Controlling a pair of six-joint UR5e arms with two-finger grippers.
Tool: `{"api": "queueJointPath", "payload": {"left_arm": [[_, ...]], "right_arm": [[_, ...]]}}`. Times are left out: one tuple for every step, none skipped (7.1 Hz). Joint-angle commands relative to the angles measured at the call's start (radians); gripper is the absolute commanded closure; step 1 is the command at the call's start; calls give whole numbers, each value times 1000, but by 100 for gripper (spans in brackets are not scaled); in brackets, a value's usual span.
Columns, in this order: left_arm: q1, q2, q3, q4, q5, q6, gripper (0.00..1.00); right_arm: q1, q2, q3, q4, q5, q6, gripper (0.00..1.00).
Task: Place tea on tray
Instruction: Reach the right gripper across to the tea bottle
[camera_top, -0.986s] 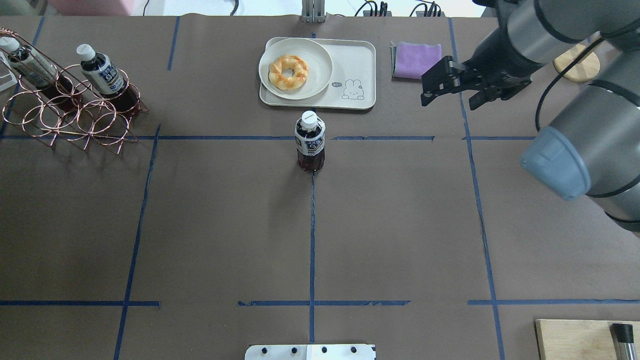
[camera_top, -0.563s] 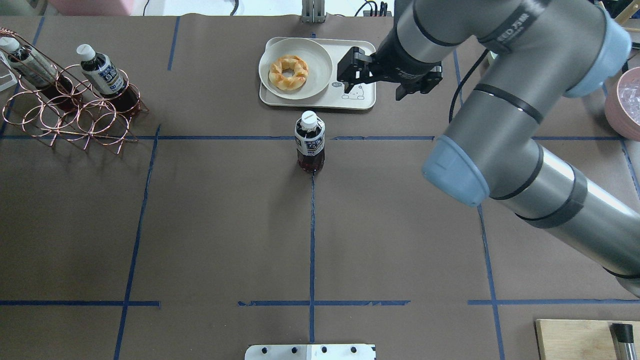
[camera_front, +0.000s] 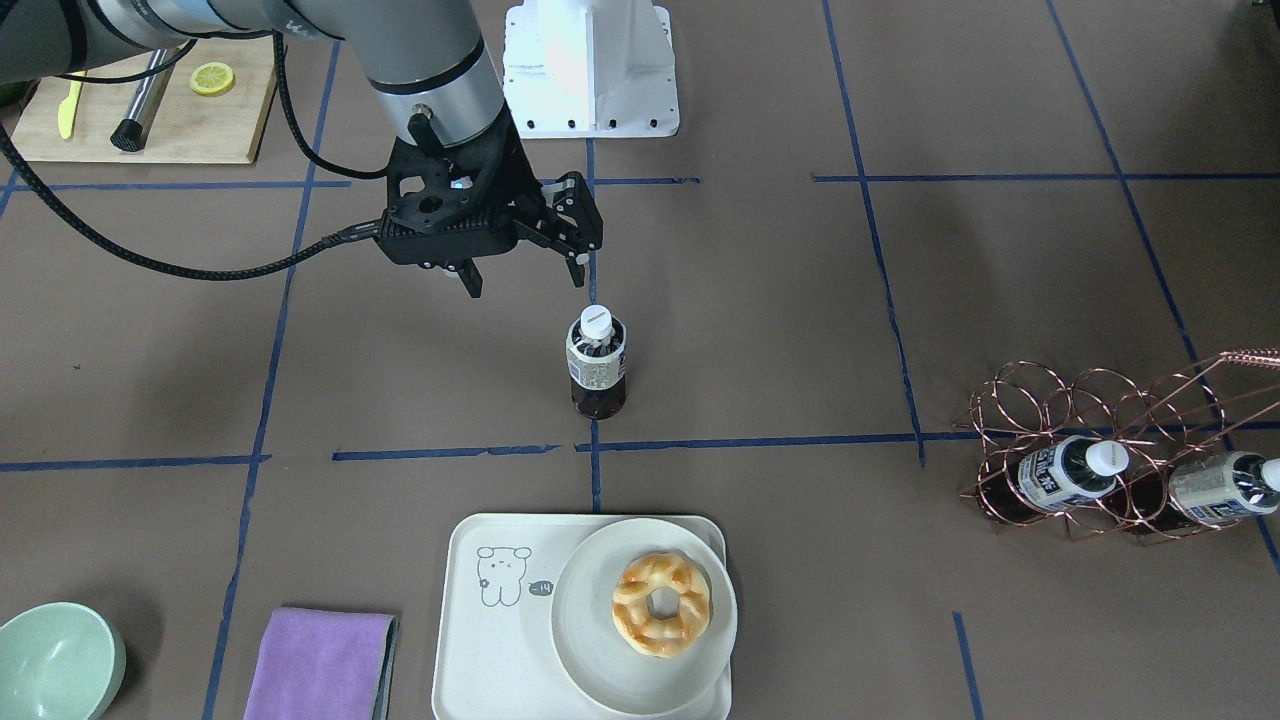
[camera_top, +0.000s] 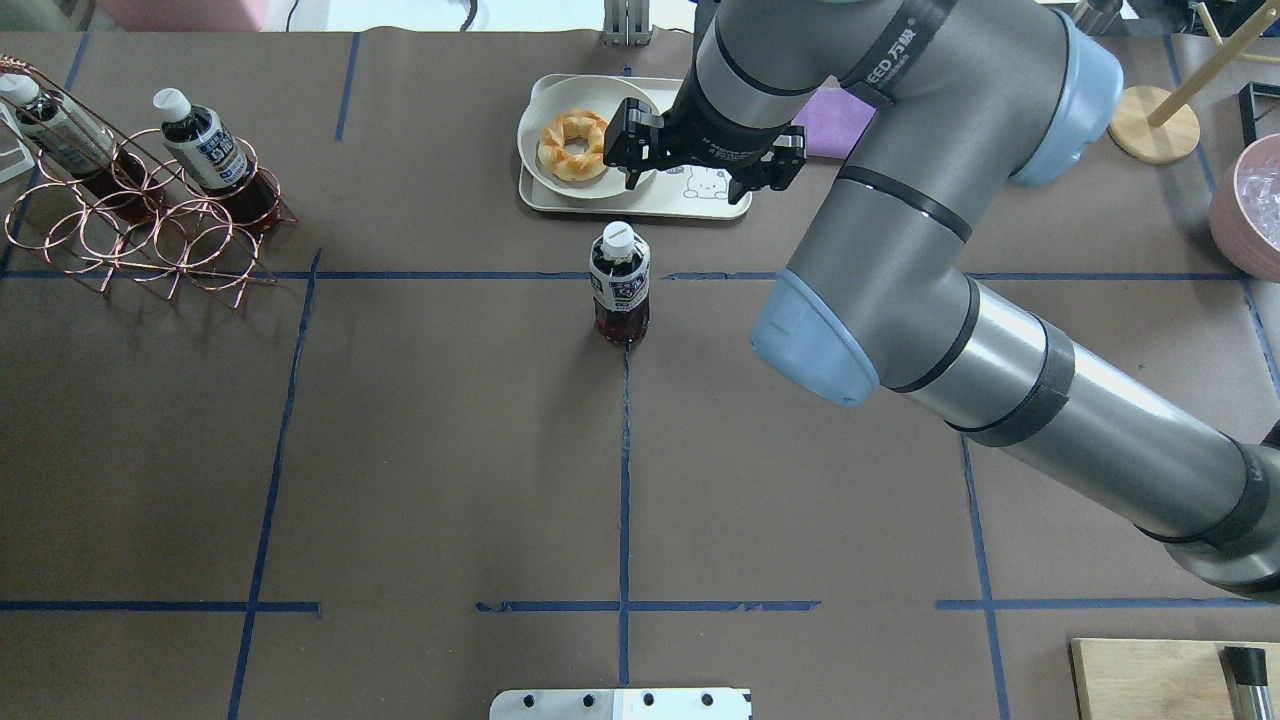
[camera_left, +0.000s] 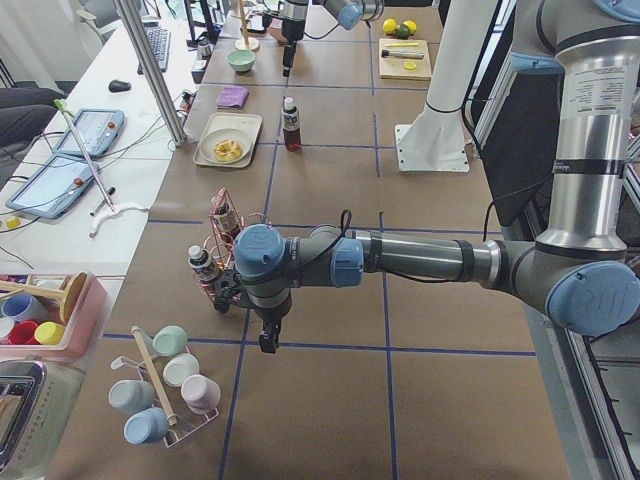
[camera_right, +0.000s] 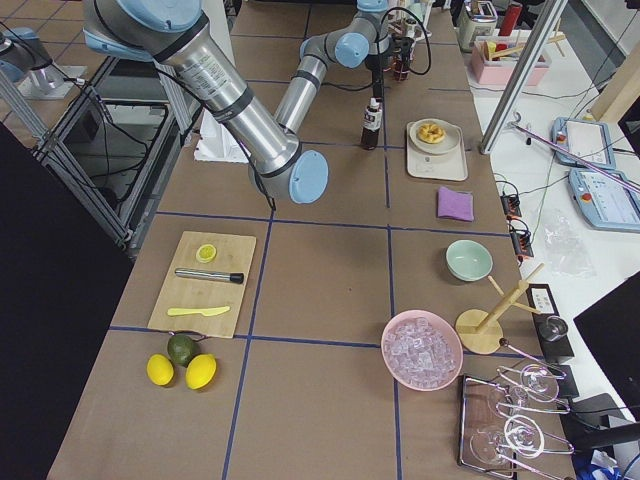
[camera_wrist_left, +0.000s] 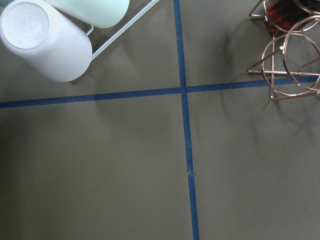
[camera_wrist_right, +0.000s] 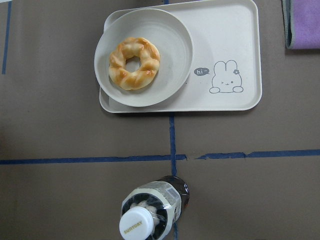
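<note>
The tea (camera_top: 620, 285) stands upright on the brown table at the middle blue line, just short of the tray; it also shows in the front view (camera_front: 597, 365) and at the bottom of the right wrist view (camera_wrist_right: 150, 212). The off-white tray (camera_top: 640, 208) with the rabbit drawing (camera_front: 480, 660) (camera_wrist_right: 225, 45) lies beyond it. My right gripper (camera_front: 527, 282) (camera_top: 690, 182) is open and empty, hanging well above the bottle and the tray's near edge. My left gripper (camera_left: 268, 340) shows only in the exterior left view, beside the wire rack; it is open.
A round plate (camera_top: 640, 150) with a doughnut (camera_top: 575, 145) fills the tray's left half. A copper wire rack (camera_top: 150, 225) holds two more bottles at far left. A purple cloth (camera_front: 320, 665), green bowl (camera_front: 55, 660) and cutting board (camera_front: 150, 110) lie on my right.
My right arm has swung left from beyond the purple cloth, across the tray, to above the tray's near edge by the bottle. Its jaws stayed open. The bottle has not moved.
</note>
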Motion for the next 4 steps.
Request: {"api": "queueJointPath", "payload": {"left_arm": [[0, 2, 0, -3, 0, -2, 0], [0, 2, 0, -3, 0, -2, 0], [0, 2, 0, -3, 0, -2, 0], [0, 2, 0, -3, 0, -2, 0]], "right_arm": [[-8, 60, -44, -56, -4, 0, 0], [-19, 86, -79, -67, -4, 0, 0], [-27, 108, -114, -69, -17, 0, 0], [-31, 163, -193, -70, -21, 0, 1]]}}
